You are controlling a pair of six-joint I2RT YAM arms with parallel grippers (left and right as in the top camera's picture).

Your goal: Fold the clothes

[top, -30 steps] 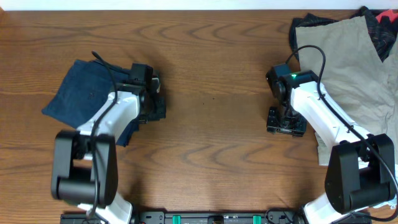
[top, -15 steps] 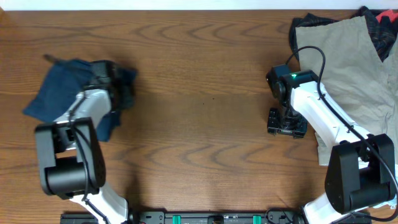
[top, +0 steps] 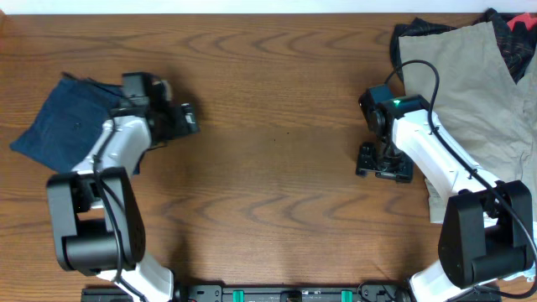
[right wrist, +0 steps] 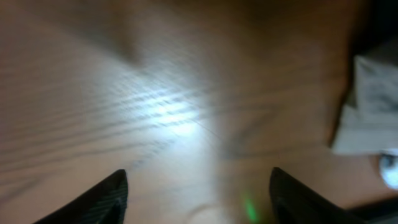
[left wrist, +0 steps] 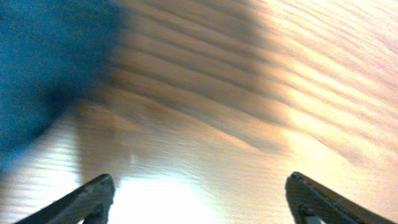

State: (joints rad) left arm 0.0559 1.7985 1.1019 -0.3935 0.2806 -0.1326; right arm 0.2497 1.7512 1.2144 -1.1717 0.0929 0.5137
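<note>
Left gripper and right gripper gape empty. Folded navy cloth looks done. Best pinch the rumpled khaki garment by its near edge.

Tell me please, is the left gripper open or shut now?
Open: the left gripper shows its fingertips far apart in the wrist view, with only bare table between them.

The bench lies as one broad open stretch of wood between the left hand and the right hand, passable from front edge to back. A blue garment covers the far left. A beige garment and a red-black garment crowd the right side. Both hands stand with fingers spread over bare wood.
</note>
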